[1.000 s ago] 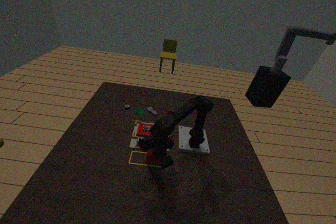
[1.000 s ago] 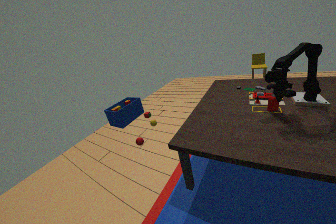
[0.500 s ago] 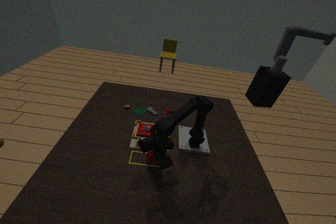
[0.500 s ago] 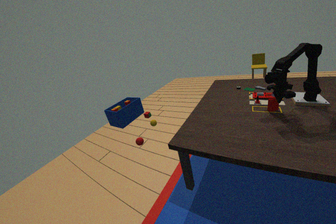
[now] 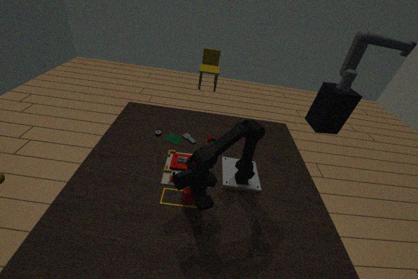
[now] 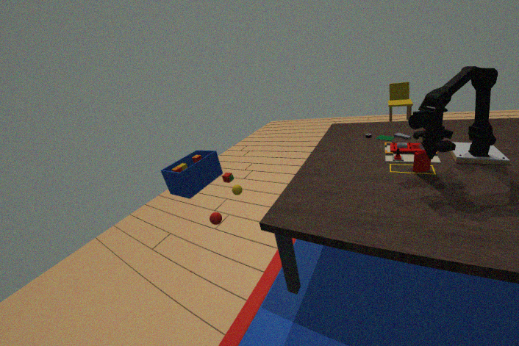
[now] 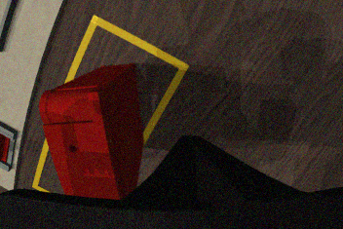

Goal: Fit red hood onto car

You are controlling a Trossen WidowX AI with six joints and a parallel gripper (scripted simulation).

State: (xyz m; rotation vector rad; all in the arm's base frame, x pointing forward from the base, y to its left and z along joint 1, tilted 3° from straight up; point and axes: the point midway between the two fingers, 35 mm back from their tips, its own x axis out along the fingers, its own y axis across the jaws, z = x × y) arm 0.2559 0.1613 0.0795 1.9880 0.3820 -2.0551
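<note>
The red hood (image 5: 187, 196) (image 6: 421, 161) (image 7: 80, 167) stands up on one side, not flat, inside and partly over the yellow outline (image 5: 171, 204) (image 6: 389, 168) (image 7: 80, 57). My gripper (image 5: 205, 207) (image 6: 431, 156) (image 7: 189, 145) is shut with nothing between its fingers, right beside the hood on the robot-base side. Whether it touches the hood I cannot tell. The red chassis (image 5: 173, 159) (image 6: 394, 148) lies in the pale jig (image 5: 166, 179) (image 6: 390, 159) (image 7: 29, 45), with the grey engine block (image 5: 182, 159) (image 6: 402, 145) on it. The arm hides part of the chassis in the top view; the pegs are too small to tell.
A small red part (image 6: 398, 156) stands on the jig's near side. Behind the jig lie a wheel (image 5: 157, 132), a green plate (image 5: 173, 138), a grey part (image 5: 189, 138) and another red piece (image 5: 209, 138). The arm's white base plate (image 5: 229, 181) (image 6: 461, 156) is at the right.
</note>
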